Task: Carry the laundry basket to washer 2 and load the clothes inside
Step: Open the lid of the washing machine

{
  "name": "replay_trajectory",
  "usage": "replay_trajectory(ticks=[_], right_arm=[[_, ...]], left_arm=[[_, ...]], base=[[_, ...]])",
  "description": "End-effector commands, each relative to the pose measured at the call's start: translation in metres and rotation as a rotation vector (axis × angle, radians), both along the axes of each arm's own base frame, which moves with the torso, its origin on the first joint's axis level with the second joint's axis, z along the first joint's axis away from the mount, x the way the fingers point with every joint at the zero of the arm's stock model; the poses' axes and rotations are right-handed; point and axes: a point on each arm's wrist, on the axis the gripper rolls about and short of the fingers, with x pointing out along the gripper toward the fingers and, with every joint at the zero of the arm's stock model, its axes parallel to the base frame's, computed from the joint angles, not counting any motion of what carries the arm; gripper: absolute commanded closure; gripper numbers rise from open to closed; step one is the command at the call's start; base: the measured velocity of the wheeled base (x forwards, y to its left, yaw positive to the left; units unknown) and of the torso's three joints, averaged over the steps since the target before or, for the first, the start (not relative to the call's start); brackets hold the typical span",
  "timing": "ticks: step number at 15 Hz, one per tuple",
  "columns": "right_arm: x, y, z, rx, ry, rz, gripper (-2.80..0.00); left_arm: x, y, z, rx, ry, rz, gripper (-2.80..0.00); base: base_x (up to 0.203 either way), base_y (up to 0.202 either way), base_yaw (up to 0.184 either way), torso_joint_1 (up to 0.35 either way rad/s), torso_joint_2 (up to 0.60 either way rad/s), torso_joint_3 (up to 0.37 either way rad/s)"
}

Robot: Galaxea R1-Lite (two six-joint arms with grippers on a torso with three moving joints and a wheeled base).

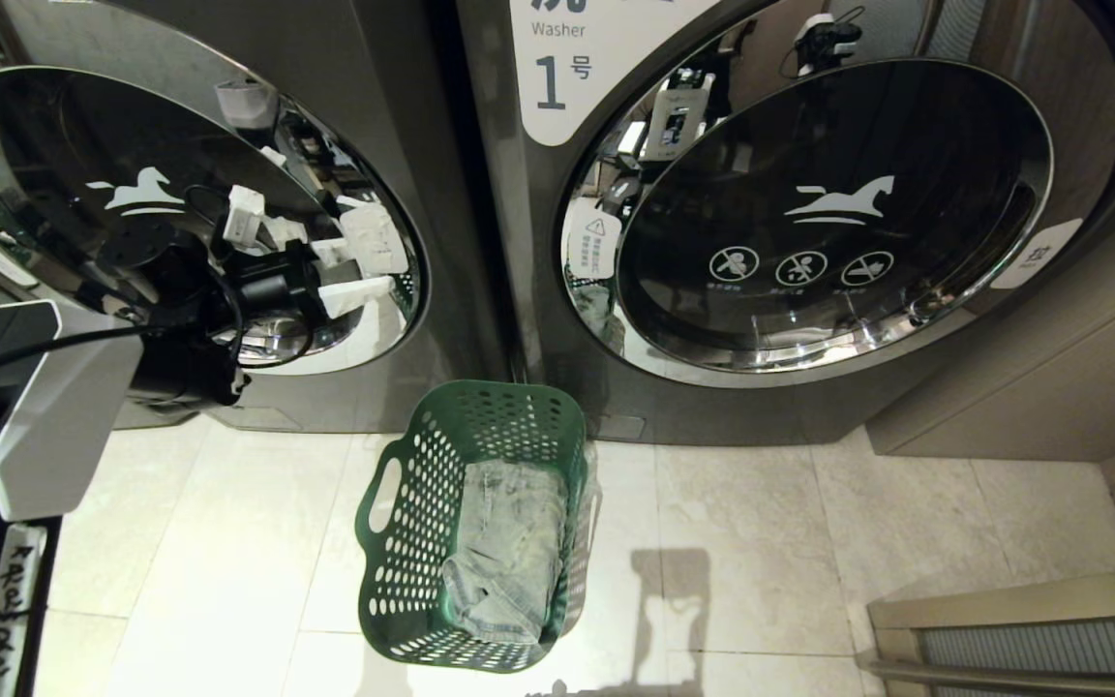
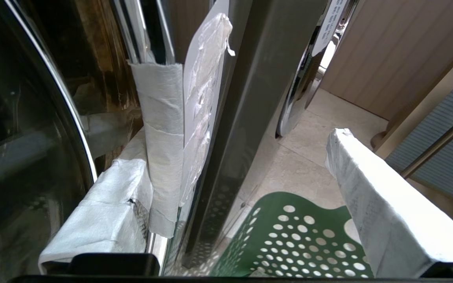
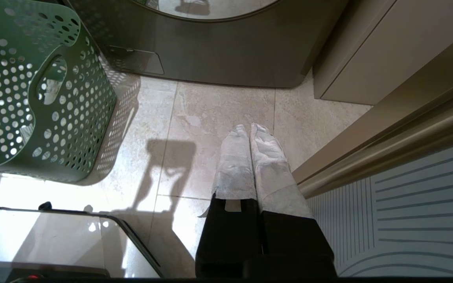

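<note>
My left gripper at ten o'clock in head view, up against chrome rim of left washer door, fingers spread wide, the rim's taped edge between them. Basket on floor at six o'clock, standing before gap between both washers, jeans folded inside. Washer marked 1 at one o'clock, door closed. My right gripper low over tiles, just right of basket, fingers pressed together, empty.
</note>
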Motion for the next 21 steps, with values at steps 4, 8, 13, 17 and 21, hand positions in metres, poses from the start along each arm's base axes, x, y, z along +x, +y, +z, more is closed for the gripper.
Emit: replay_trajectory(ticks=[4,8,13,17,21], right_arm=[[0.0,0.0,0.0,-0.001,0.001,0.001,0.0],[0.0,0.0,0.0,-0.001,0.001,0.001,0.0],[0.0,0.0,0.0,-0.001,0.001,0.001,0.0],[0.0,0.0,0.0,-0.001,0.001,0.001,0.0],[0.0,0.0,0.0,-0.001,0.001,0.001,0.0]], left_arm=[[-0.022,-0.034,0.006,0.006,0.002,-0.087,-2.8],[-0.033,-0.029,0.002,0.007,0.005,-0.078,-2.8],[-0.035,-0.015,-0.007,0.003,0.034,-0.039,-2.8],[-0.036,0.014,-0.02,-0.008,0.086,0.048,-2.8],[-0.043,0.053,-0.027,-0.015,0.122,0.149,-2.8]], base=[[0.0,0.0,0.0,0.0,0.0,0.0],[0.0,0.0,0.0,0.0,0.0,0.0],[0.0,0.0,0.0,0.0,0.0,0.0],[0.0,0.0,0.0,0.0,0.0,0.0],[0.0,0.0,0.0,0.0,0.0,0.0]])
